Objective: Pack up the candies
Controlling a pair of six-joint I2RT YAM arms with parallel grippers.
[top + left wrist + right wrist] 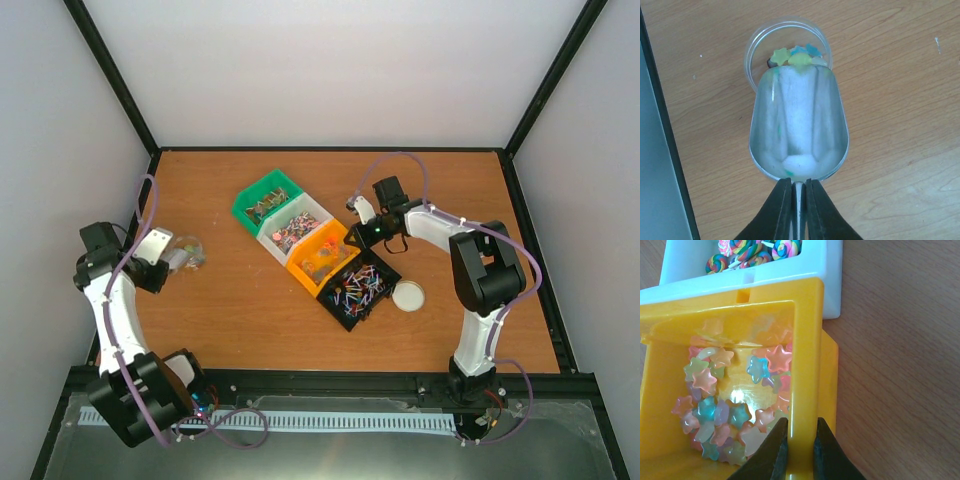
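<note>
Left wrist view: shows the left gripper (pixel 799 187) pinching the thin handle of a shiny rounded metal scoop (pixel 798 125), with the scoop's front edge over the mouth of a clear round plastic cup (pixel 754 50) on the brown wooden table (pixel 900 100). Finds a few pastel star-shaped candies (pixel 796 55) in that cup. Right wrist view: shows the right gripper (pixel 801 426) clamped on the side wall of a yellow plastic bin (pixel 807 340) scattered with more stars. Touching it, a white plastic bin (pixel 832 270) of rainbow swirl lollipops (pixel 747 250).
</note>
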